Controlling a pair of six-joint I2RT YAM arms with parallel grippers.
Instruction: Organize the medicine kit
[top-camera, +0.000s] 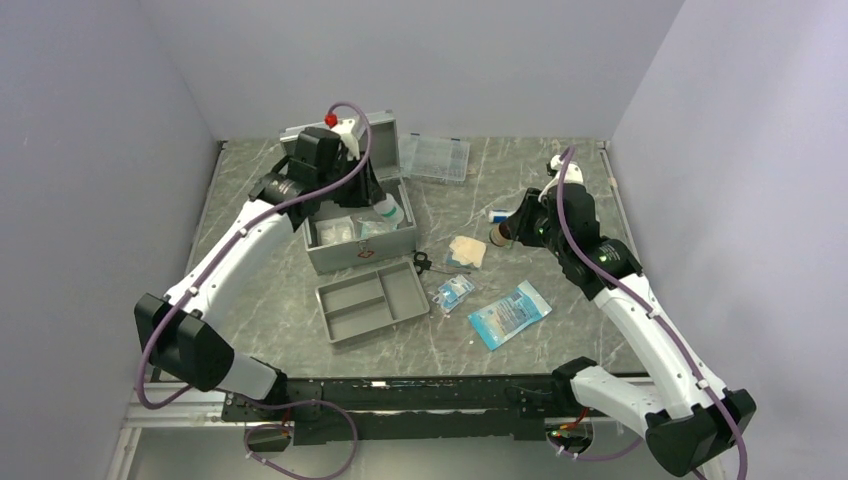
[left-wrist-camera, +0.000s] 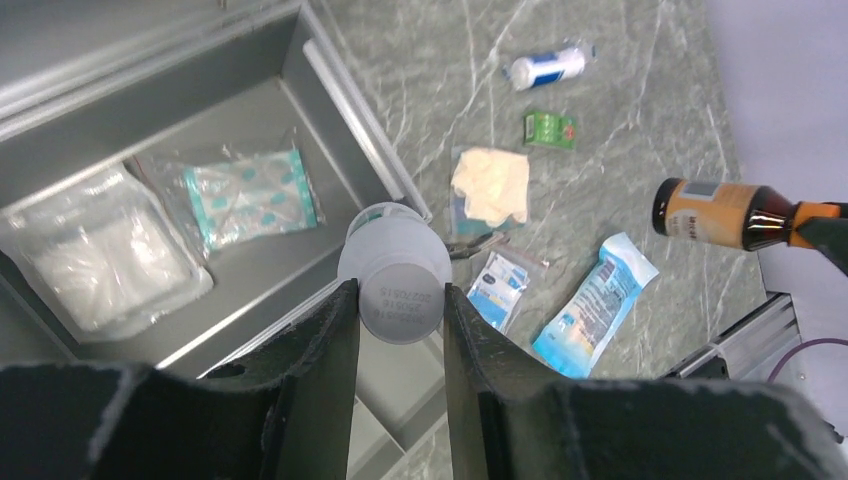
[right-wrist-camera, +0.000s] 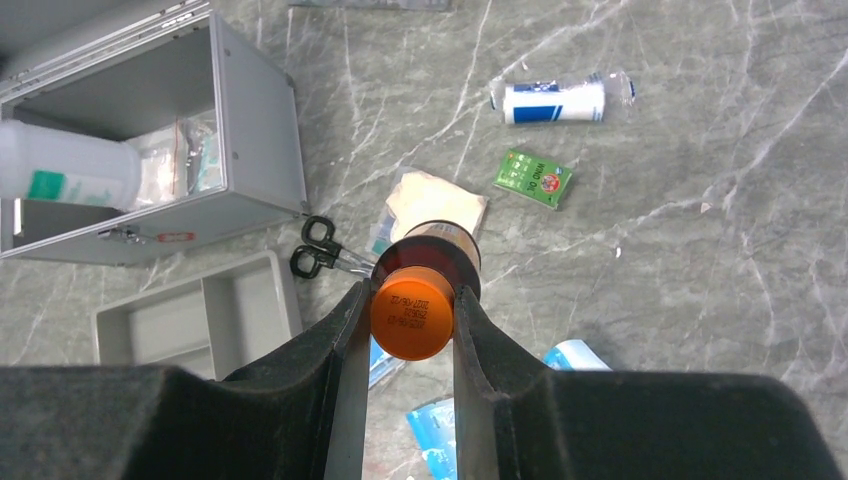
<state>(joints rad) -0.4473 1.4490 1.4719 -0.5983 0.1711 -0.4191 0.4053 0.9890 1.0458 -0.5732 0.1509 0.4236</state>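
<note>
We find the left gripper (left-wrist-camera: 400, 295) clamped on a white plastic bottle (left-wrist-camera: 398, 270), the open grey metal medicine kit (left-wrist-camera: 215, 115) below its fingers; the right gripper (right-wrist-camera: 412, 295) grasps an orange-capped amber bottle (right-wrist-camera: 413, 312).

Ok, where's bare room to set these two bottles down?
Free: a strip inside the medicine kit between the teal packet and its right wall; the empty divided tray; table right of the clear case. Crowded: scissors through blue pouch, right of the tray.

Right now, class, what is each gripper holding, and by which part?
Left gripper: white bottle, gripped at its cap end. Right gripper: brown bottle, gripped by its orange cap.
</note>
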